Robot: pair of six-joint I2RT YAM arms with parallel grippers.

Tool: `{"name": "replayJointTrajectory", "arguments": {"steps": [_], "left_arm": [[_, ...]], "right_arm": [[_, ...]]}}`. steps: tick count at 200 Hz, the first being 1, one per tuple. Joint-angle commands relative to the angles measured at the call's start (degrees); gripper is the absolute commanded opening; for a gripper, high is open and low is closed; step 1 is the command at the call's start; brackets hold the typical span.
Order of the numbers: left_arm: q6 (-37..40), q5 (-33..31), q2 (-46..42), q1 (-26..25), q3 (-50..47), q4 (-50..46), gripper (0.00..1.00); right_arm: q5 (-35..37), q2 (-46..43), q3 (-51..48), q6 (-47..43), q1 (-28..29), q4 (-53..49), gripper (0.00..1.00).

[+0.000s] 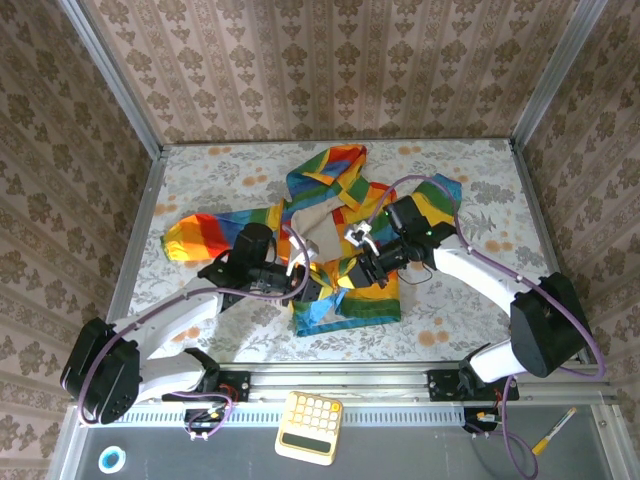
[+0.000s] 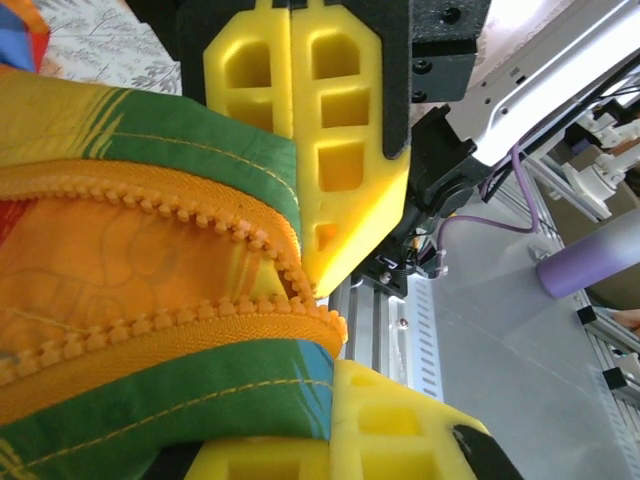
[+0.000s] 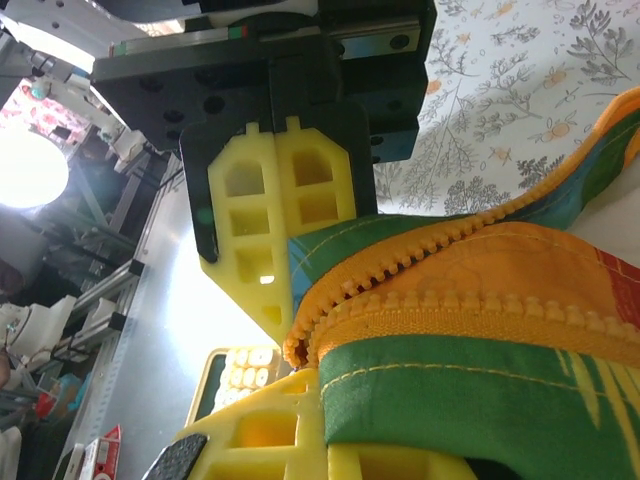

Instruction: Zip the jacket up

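Jacket: the rainbow-striped jacket [image 1: 322,232] lies rumpled on the flowered tabletop [image 1: 470,190]. Its front is bunched between the two grippers and its hood spreads beyond them.
Left gripper: the left gripper [image 1: 305,285] is clamped narrow on the jacket's front edge. Up close [image 2: 330,325], its yellow fingers [image 2: 330,150] pinch the green-and-orange cloth [image 2: 150,260] just where the orange zipper [image 2: 200,225] ends.
Right gripper: the right gripper [image 1: 368,268] sits just beside the left one and is likewise closed on the jacket. Its wrist camera shows the pinch [image 3: 295,355] on the tip of the zipper tape [image 3: 450,300], with green fabric [image 3: 480,400] folded over the lower finger.
Hidden: from above, the right arm covers part of one sleeve.
Cut off: the lower finger in each wrist view runs out of frame.
Hard to make out: which zipper half each gripper holds.
At the near edge: a yellow calculator [image 1: 309,427] rests near the arm bases.
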Motion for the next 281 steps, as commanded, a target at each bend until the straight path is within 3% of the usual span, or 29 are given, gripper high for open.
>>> {"name": "replayJointTrajectory", "arguments": {"steps": [1,18,33,53,71,87,112,132,151,168,217,281], "left_arm": [[3.0,-4.3,-0.1,0.1,2.0,-7.8,0.04],[1.7,-6.6,-1.5,0.3,1.9,-7.6,0.26],[0.0,-9.7,-4.6,0.4,0.8,-6.1,0.39],[-3.6,-14.5,-11.1,0.6,-2.2,-3.4,0.50],[-8.1,-19.8,-18.3,0.8,-5.9,-1.8,0.53],[-14.6,-28.3,-25.1,0.7,-9.4,-1.8,0.53],[-27.7,-36.0,-32.0,-1.6,-16.0,-0.5,0.50],[-34.8,-43.4,-33.9,-8.2,-20.0,2.8,0.50],[-37.3,-52.2,-33.0,-16.5,-22.8,9.8,0.52],[-38.3,-56.6,-30.4,-20.6,-24.5,17.5,0.53],[-40.0,-57.4,-22.1,-22.2,-26.0,30.2,0.53],[-40.5,-55.8,-20.7,-22.1,-26.3,32.7,0.36]], "right_arm": [[-0.5,0.0,-2.5,4.0,0.6,7.7,0.00],[0.1,-0.3,-4.9,6.4,0.7,11.8,0.00],[0.2,-0.5,-6.6,8.4,0.7,15.2,0.00],[0.4,-0.3,-7.7,9.8,0.9,17.6,0.00],[0.2,0.2,-8.2,11.0,1.0,19.3,0.00],[0.0,0.8,-8.4,11.5,1.1,20.1,0.00],[-0.4,1.5,-9.2,13.2,1.3,22.8,0.00],[-0.5,1.8,-9.8,14.2,1.6,24.4,0.00],[-0.3,2.1,-9.9,14.7,1.8,25.0,0.00],[-0.2,2.1,-10.0,14.9,2.0,25.2,0.00],[0.1,2.4,-10.0,15.4,2.4,25.7,0.00],[0.5,2.0,-9.8,15.9,2.4,26.3,0.00]]}}
